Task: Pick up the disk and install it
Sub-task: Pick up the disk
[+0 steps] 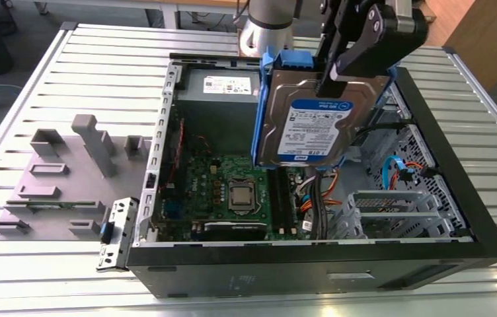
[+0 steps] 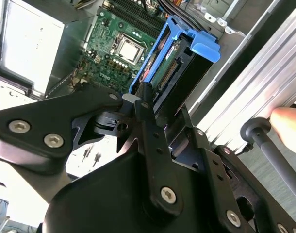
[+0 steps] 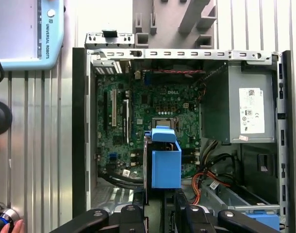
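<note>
Hanging above motherboard [image 1: 230, 191], disk [image 1: 314, 129] sits near cables [image 1: 322, 198].

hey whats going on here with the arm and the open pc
The robot arm's gripper is shut on the disk, a silver hard drive in a blue carrier. It holds the drive in the air above the open computer case, roughly over the motherboard. The drive is not yet seated anywhere in the case. The case lies on its side on a slatted metal table, with its grey power supply in place.
</note>
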Motion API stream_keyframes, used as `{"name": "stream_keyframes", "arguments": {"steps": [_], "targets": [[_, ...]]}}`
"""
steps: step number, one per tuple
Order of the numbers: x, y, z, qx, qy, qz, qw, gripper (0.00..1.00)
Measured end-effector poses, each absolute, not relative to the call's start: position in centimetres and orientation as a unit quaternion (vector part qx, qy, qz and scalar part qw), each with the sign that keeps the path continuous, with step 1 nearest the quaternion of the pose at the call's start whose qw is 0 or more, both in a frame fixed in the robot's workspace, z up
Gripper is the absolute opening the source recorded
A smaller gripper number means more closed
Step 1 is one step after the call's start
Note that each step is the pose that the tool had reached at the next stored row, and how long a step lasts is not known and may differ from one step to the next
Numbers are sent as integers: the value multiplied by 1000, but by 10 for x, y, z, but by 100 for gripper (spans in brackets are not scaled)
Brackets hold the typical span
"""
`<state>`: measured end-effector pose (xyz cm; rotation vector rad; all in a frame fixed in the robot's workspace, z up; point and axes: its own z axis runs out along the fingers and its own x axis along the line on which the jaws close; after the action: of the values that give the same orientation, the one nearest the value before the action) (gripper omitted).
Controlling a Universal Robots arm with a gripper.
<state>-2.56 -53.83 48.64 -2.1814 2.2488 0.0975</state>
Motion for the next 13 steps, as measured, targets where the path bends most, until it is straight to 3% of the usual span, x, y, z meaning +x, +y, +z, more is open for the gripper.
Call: {"name": "stream_keyframes", "arguments": {"steps": [13], "targets": [[-26, -556, 483, -696, 717, 31, 4, 35]]}}
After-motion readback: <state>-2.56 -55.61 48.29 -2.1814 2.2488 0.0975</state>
